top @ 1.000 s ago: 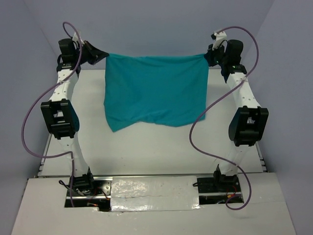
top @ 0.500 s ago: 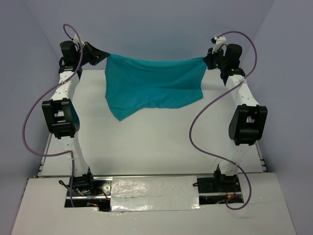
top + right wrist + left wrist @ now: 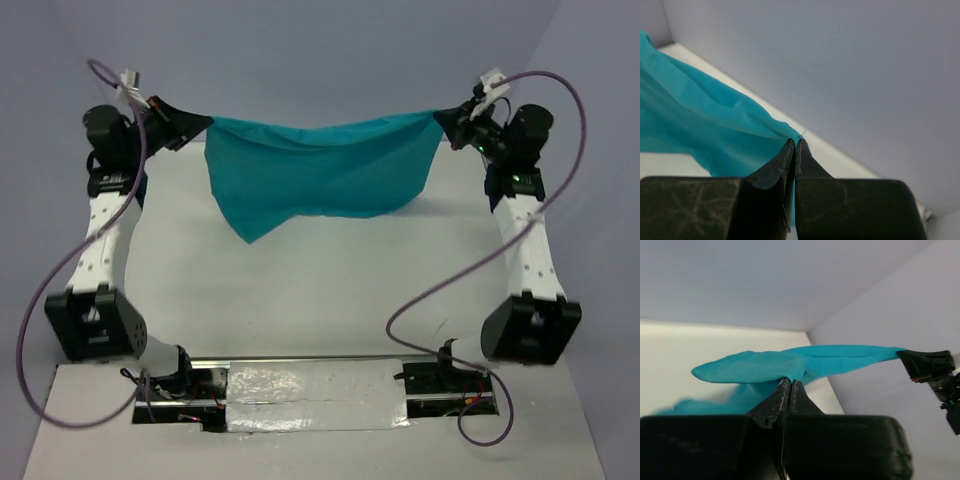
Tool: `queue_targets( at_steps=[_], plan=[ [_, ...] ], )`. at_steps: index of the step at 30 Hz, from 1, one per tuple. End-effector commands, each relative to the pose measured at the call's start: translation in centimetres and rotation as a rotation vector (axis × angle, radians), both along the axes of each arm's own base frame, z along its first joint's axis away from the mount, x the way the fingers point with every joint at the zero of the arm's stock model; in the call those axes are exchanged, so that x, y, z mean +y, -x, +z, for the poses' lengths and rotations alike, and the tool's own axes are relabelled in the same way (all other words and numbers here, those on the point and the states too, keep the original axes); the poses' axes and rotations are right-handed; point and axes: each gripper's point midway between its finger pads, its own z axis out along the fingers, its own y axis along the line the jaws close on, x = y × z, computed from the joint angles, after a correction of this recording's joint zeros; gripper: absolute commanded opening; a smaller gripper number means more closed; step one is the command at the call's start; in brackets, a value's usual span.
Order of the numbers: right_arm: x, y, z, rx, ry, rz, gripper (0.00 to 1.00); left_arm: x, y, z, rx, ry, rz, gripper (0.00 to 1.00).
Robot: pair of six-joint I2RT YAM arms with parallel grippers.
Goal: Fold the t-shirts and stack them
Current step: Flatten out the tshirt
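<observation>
A plain teal t-shirt [image 3: 318, 170] hangs in the air over the far half of the table, stretched between both arms. My left gripper [image 3: 205, 122] is shut on its left top corner and my right gripper [image 3: 441, 113] is shut on its right top corner. The top edge sags slightly in the middle, and the lower edge droops to a point at the lower left. In the left wrist view the pinched t-shirt [image 3: 770, 366] runs from my left gripper [image 3: 790, 380] across to the right gripper [image 3: 900, 354]. The right wrist view has cloth [image 3: 700, 127] leaving my right gripper [image 3: 795, 141] to the left.
The white table [image 3: 310, 300] lies under the cloth, with grey walls close behind and at both sides. Purple cables [image 3: 440, 290] loop beside each arm. The arm bases and a foil-covered strip [image 3: 315, 385] sit at the near edge.
Both grippers have moved up, lifting the shirt higher. The lower edge has risen, so the cloth hangs shorter. Both elbows have dropped toward the near edge.
</observation>
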Motion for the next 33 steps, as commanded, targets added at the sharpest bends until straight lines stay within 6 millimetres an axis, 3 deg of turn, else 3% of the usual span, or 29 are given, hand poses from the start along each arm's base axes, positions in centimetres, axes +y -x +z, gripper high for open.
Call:
queue_targets(
  at_steps=[1, 2, 3, 7, 10, 13, 17, 22, 25, 27, 29, 32, 33],
  plan=[
    [2.3, 6.7, 8.1, -0.257, 0.025, 0.095, 0.0, -0.5, 6.7, 9.3, -0.327, -0.093, 0.04, 0.0],
    [2.6, 8.8, 9.6, -0.305, 0.034, 0.095, 0.0, -0.3, 7.3, 9.6, -0.325, -0.095, 0.062, 0.0],
    [2.7, 9.7, 9.9, -0.313, 0.034, 0.099, 0.0, -0.5, 9.1, 11.1, -0.371, -0.103, 0.074, 0.0],
    [3.2, 14.6, 13.8, -0.424, 0.035, 0.082, 0.0, -0.2, 12.7, 14.3, -0.453, -0.108, 0.147, 0.0],
    [3.3, 16.9, 15.4, -0.467, 0.016, 0.065, 0.0, 0.1, 14.5, 15.6, -0.479, -0.109, 0.189, 0.0],
    [3.1, 17.6, 15.2, -0.455, 0.002, 0.037, 0.0, 0.4, 15.2, 15.4, -0.463, -0.117, 0.223, 0.0],
    [1.8, 15.4, 10.7, -0.349, 0.007, -0.028, 0.0, 1.4, 14.2, 12.6, -0.383, -0.141, 0.277, 0.0],
    [0.9, 12.0, 4.5, -0.214, 0.023, -0.054, 0.0, 2.5, 11.1, 8.3, -0.28, -0.145, 0.31, 0.0],
    [0.0, 8.9, -0.9, -0.106, 0.032, -0.078, 0.0, 2.8, 8.6, 4.9, -0.221, -0.129, 0.3, 0.0],
    [-0.7, 7.3, -3.0, -0.078, 0.05, -0.101, 0.0, 3.0, 6.4, 1.6, -0.153, -0.119, 0.284, 0.0],
    [-1.4, 4.3, -7.1, 0.014, 0.05, -0.114, 0.0, 2.7, 4.1, -1.5, -0.1, -0.115, 0.255, 0.0],
    [-1.9, 2.0, -8.5, 0.03, 0.048, -0.125, 0.0, 2.4, 1.7, -3.7, -0.075, -0.13, 0.231, 0.0],
    [-2.2, 0.7, -10.3, 0.065, 0.046, -0.133, 0.0, 2.0, 0.2, -6.0, -0.027, -0.134, 0.216, 0.0]
  ],
)
